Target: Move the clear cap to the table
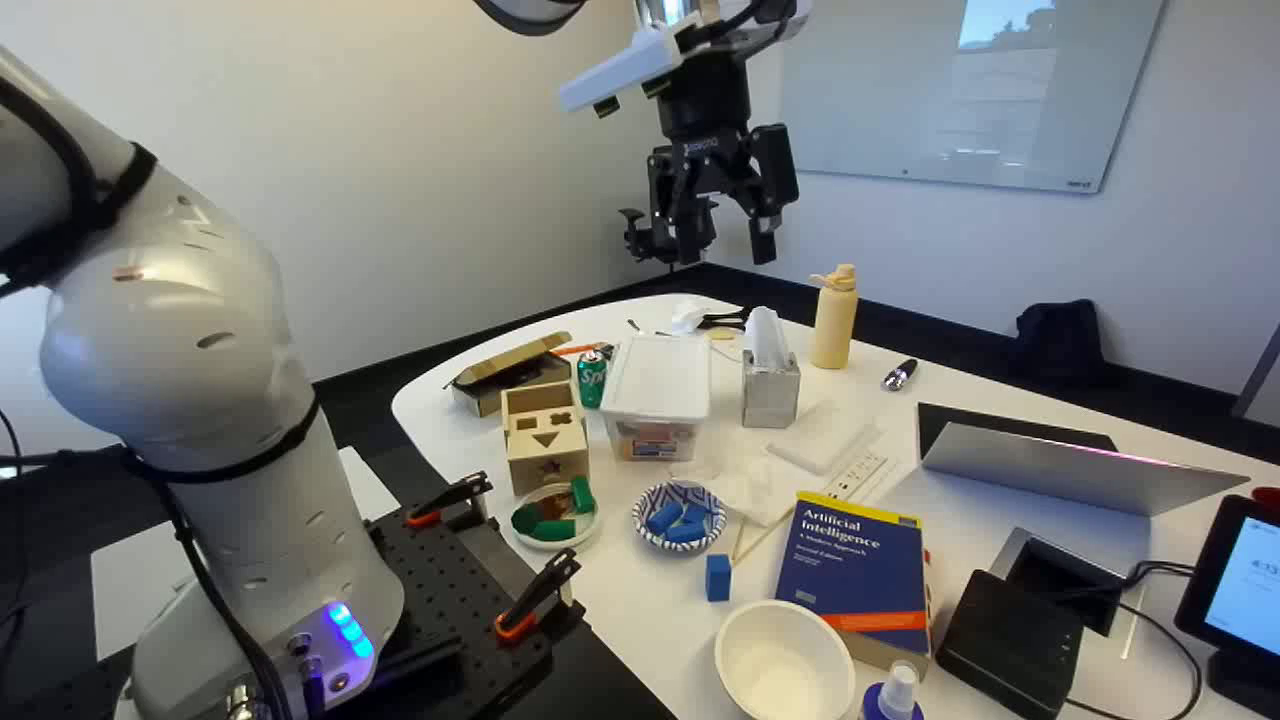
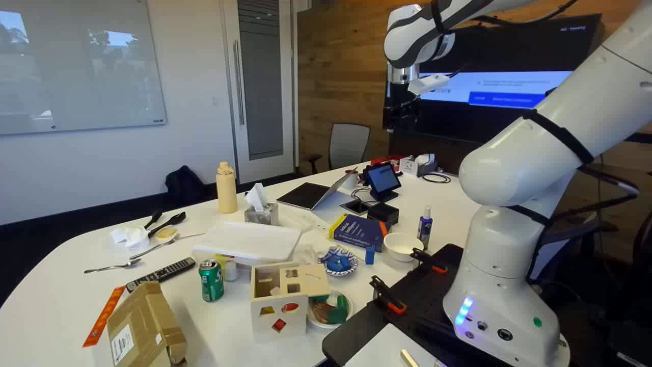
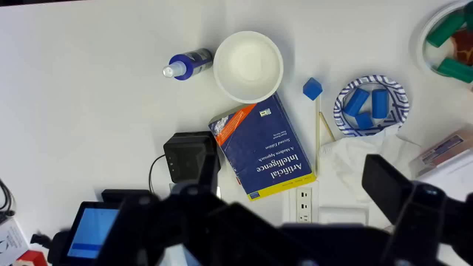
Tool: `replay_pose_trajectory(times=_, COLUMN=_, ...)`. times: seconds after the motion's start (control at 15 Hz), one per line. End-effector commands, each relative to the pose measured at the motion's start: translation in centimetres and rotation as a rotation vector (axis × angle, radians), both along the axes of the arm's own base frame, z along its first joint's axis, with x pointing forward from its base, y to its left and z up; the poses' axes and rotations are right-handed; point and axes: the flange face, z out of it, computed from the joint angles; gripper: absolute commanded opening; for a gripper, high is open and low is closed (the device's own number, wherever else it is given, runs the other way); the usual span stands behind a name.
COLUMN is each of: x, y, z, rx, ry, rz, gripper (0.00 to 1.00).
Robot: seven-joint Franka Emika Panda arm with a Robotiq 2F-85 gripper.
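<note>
The claw (image 1: pixel 727 245) is held high over the tabletop (image 3: pixel 111 103), its jaws spread, nothing gripped. The cap (image 3: pixel 174 69) is judged to be the translucent one on the upright bottle (image 3: pixel 199 60), beside the white bowl (image 3: pixel 249 66). If it is seated tightly, the bottle may be lifted or toppled with it; from a skewed descent, the white bowl could be struck. Blue blocks (image 3: pixel 380 103) are contained in the patterned bowl (image 3: pixel 402 98), green blocks (image 3: pixel 456 70) in the dish (image 3: pixel 422 46).

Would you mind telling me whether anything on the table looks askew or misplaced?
The lid of the wooden box looks askew, overhanging one side. One blue block stands outside the patterned bowl holding other blue pieces, perhaps misplaced.
</note>
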Motion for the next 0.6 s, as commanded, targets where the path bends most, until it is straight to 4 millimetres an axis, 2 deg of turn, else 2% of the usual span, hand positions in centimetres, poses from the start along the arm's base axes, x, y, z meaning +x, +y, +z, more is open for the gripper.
replay_pose_trajectory(times=0.0, x=0.0, y=0.0, z=0.1, rx=0.000, ry=0.001, rz=0.000, gripper=1.00)
replay_pose_trajectory(times=0.13, x=-0.2, y=-2.2, z=-0.6, rx=0.030, ry=-0.004, rz=-0.029, gripper=1.00)
replay_pose_trajectory(times=0.27, x=-0.4, y=-5.6, z=-1.8, rx=0.058, ry=-0.003, rz=-0.072, gripper=1.00)
replay_pose_trajectory(times=0.53, x=-0.3, y=-14.8, z=-5.7, rx=0.094, ry=-0.025, rz=-0.197, gripper=1.00)
